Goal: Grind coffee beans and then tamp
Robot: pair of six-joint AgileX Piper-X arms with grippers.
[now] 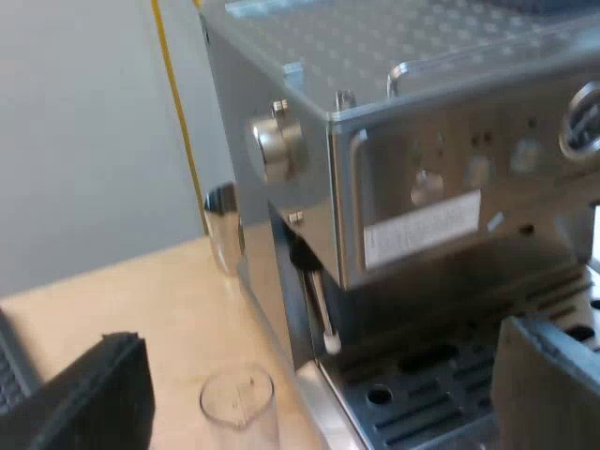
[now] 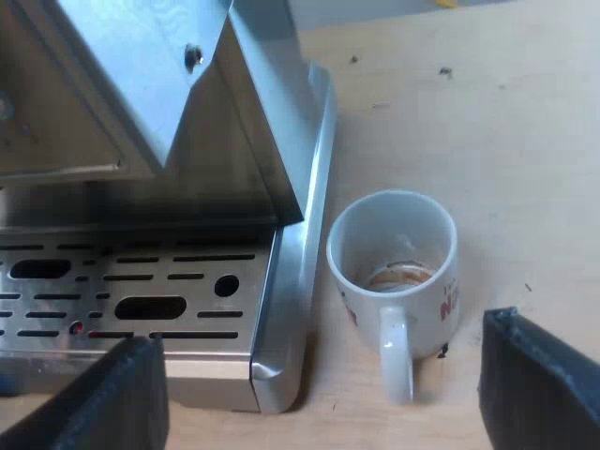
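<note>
Our left claw (image 1: pixel 323 342) hangs wide open, empty, by the machine (image 1: pixel 422 216); the glass (image 1: pixel 239 403) stands empty on the tabletop (image 1: pixel 141 291) at the machine's corner; our right claw (image 2: pixel 319 337), open too, hovers over the mug (image 2: pixel 394 234), brown dregs inside.

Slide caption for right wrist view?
Open right gripper above a white ceramic mug beside the slotted drip tray of the steel espresso machine.

The left gripper (image 1: pixel 319 361) hovers with its fingers spread wide, gripping nothing. The measuring glass (image 1: pixel 238 405) stands upright on the wooden table (image 1: pixel 141 291), just beside the espresso machine (image 1: pixel 422 187). The steam wand (image 1: pixel 321 309) hangs at the edge of the drip tray (image 1: pixel 422 408).
</note>
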